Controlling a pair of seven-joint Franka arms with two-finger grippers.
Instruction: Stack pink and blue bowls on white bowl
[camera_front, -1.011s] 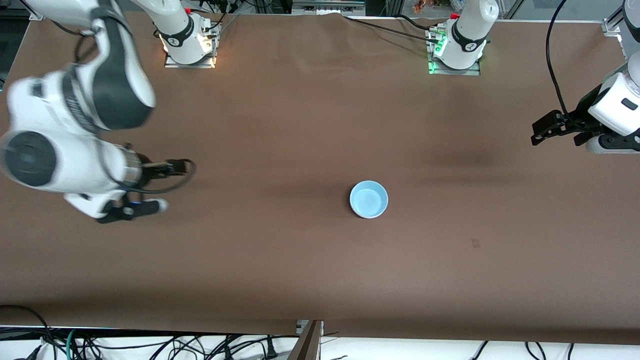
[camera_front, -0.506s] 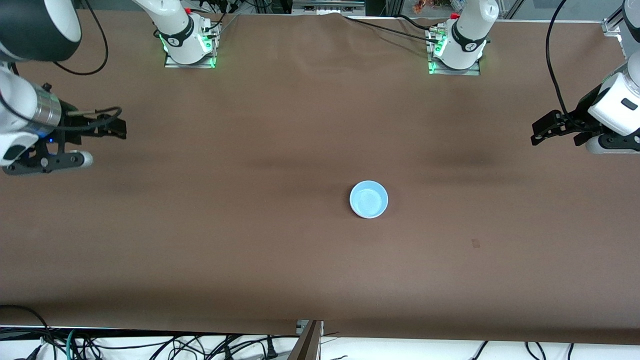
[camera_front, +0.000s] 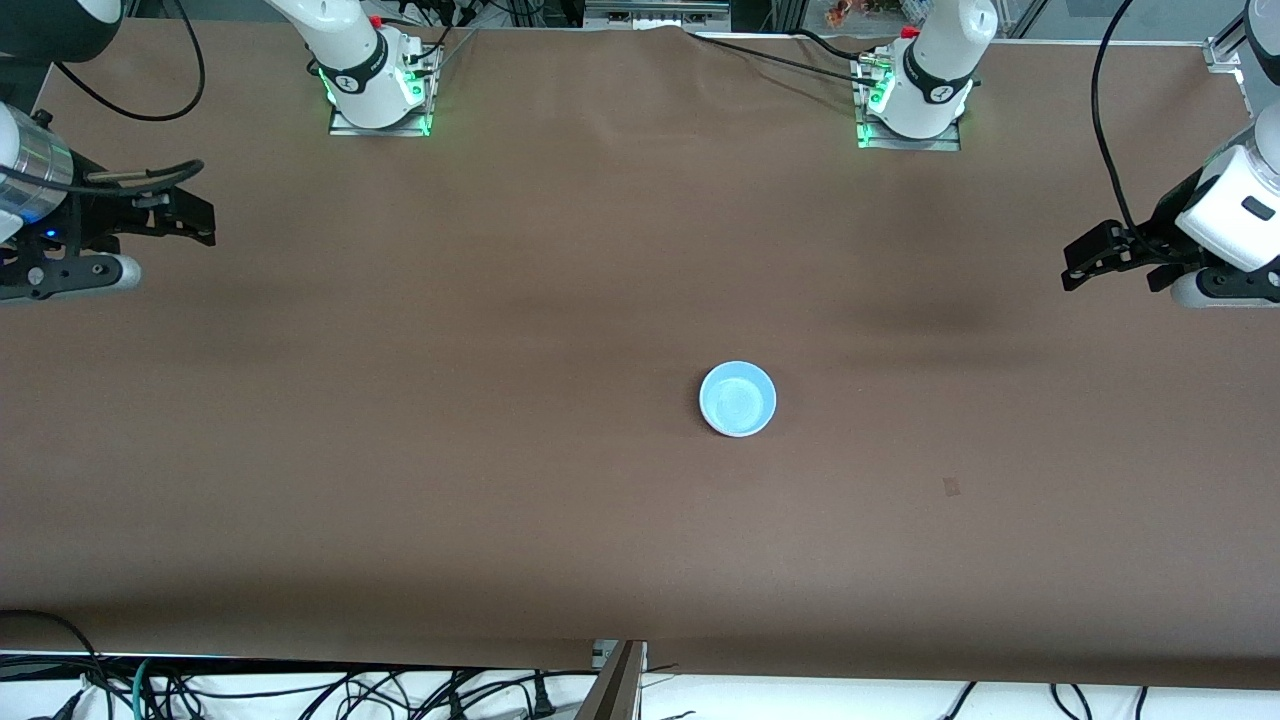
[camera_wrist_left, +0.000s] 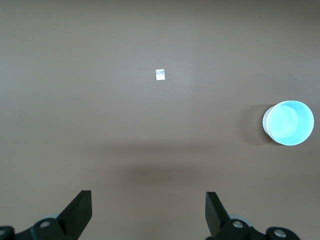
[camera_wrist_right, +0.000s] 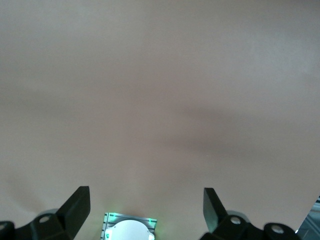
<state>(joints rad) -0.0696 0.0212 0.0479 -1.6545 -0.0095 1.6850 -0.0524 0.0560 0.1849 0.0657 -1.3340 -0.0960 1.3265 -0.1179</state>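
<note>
White arms (camera_front: 350, 45), black claws (camera_front: 1095, 255), green-lit bases (camera_front: 905, 125).

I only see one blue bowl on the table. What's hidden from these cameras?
- Pink and white bowls: not visible in any view; the blue bowl hides whatever may sit beneath it.
- Right claw: front view's edge cuts off its arm.
- Left claw: likewise at the other edge.
- Small white tag: markings too small to read.

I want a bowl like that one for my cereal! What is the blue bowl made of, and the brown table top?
The blue bowl looks like smooth plastic: an even pale colour with a soft sheen inside. The table seems covered by matte brown paper or cloth; faint creases show near the robot bases, and nothing shines.
</note>
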